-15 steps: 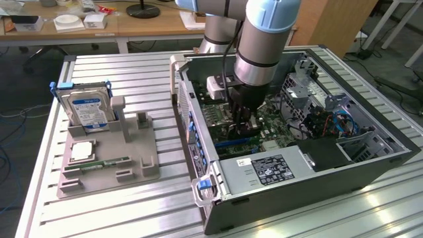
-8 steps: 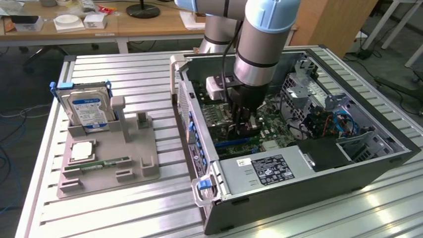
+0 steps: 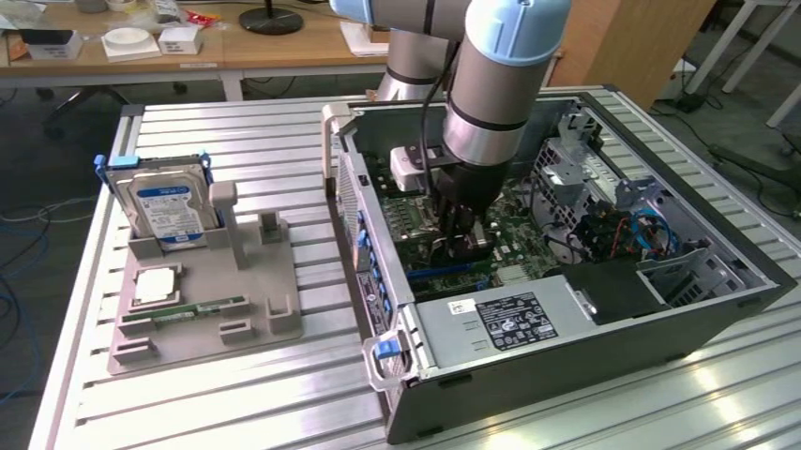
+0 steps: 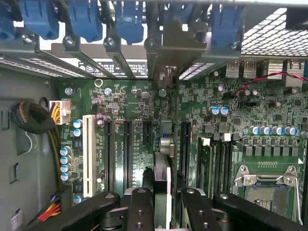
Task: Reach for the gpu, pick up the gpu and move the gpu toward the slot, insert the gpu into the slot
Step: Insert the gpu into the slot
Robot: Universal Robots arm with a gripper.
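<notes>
The gpu (image 4: 162,166) is a thin black card seen edge-on, held upright between my gripper's (image 4: 166,211) black fingers (image 4: 139,211). Its silver end bracket (image 4: 174,50) stands against the case's rear bracket openings. The card runs down over the motherboard, between the black connectors, and hides the connector under it. In the exterior view my gripper (image 3: 459,236) reaches straight down into the open computer case, shut on the gpu (image 3: 441,251). A short piece of the blue slot (image 3: 438,272) shows just below the card; I cannot tell whether the card's edge sits in it.
On the grey fixture (image 3: 238,309) outside the case stand a hard drive with a blue label (image 3: 169,202) and a green memory stick (image 3: 188,309). Inside the case are the power supply (image 3: 501,319), the processor socket (image 4: 267,192), a white connector (image 4: 87,156) and cables (image 4: 33,120).
</notes>
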